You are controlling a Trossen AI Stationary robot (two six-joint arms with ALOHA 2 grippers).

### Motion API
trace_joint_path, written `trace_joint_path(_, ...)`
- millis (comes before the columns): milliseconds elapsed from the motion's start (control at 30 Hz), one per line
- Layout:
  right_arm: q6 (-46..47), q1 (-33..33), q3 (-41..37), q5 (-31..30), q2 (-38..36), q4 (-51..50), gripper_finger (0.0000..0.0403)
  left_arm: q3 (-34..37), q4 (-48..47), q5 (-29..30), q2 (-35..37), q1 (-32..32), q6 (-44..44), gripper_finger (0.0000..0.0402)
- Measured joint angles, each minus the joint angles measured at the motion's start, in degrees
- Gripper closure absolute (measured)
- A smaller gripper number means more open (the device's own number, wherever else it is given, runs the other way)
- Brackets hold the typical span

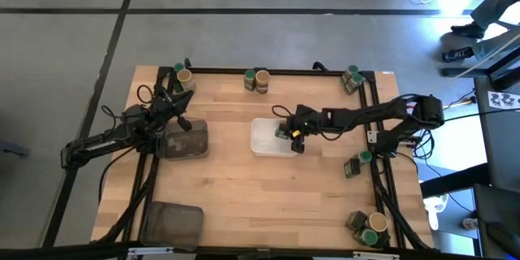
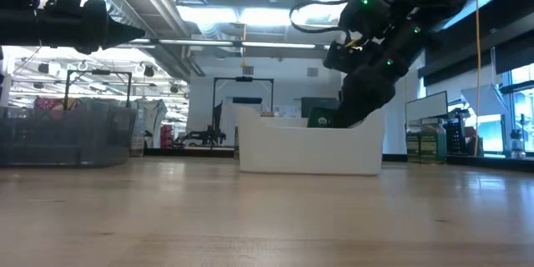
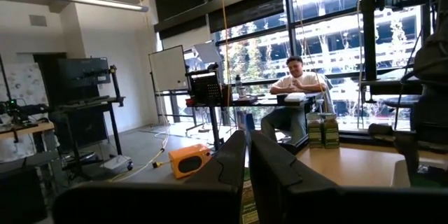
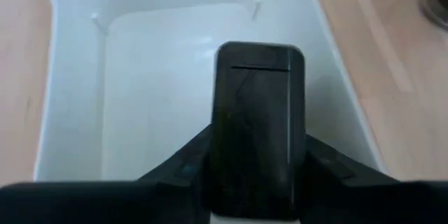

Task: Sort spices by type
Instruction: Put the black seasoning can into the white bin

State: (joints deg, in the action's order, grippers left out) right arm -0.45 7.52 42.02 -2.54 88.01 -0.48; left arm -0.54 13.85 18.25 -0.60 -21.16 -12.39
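- Right hand (image 4: 255,171) — releasing dark tin (image 4: 259,126) inside white tray (image 4: 73,112), tabletop centre.
- Left hand (image 3: 246,175) — closed, empty, at 9 o'clock.
- Risk — the tin tipping if released while tilted.

light: bright ceiling strips, window daylight | right wrist view: blurred

Tin inside the tray, mid-table

I see the dark squarish tin (image 4: 259,129) in the white rectangular tray (image 1: 264,140), between my right gripper's (image 1: 286,134) fingers.
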Motion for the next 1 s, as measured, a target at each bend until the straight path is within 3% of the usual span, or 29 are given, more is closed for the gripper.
trace_joint_path(233, 0.21, 0.01, 1.34, 0.43, -0.69, -2.03, 0.0190, 0.00, 0.00, -0.01, 0.00, 0.01, 0.01, 0.0384)
trace_joint_path(533, 0.67, -0.06, 13.51, 1.13, -7.88, -24.32, 0.0161, 0.00, 0.00, 0.01, 0.01, 0.00, -1.22, 0.0384)
trace_joint_path(733, 9.53, -1.29, 14.49, 1.57, -11.49, -33.93, 0.0160, 0.00, 0.02, -0.06, 0.02, 0.04, 1.66, 0.0384)
trace_joint_path(1000, 24.89, -10.06, 14.49, 1.60, -13.19, -39.12, 0.0160, 0.00, 1.47, -3.47, 0.00, 0.06, 2.18, 0.0384)
